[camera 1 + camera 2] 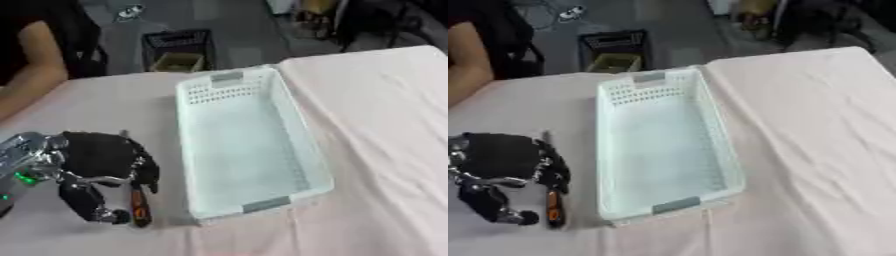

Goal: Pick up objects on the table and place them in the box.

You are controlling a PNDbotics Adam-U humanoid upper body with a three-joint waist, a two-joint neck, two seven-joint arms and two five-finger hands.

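My left hand [101, 160] over a tool, box empty.
Fingers curled down around an orange-and-black tool [138, 202] lying on the pink table [385, 125]; its handle sticks out below my fingertips. White box [249, 145] sits just right of the hand.

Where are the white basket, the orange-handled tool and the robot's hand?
White basket [197, 102]: left eye view, on its left rim near the far end.
Orange-handled tool [139, 206]: left eye view, on its orange handle.
Left hand [101, 155]: left eye view, on the black back of the hand.
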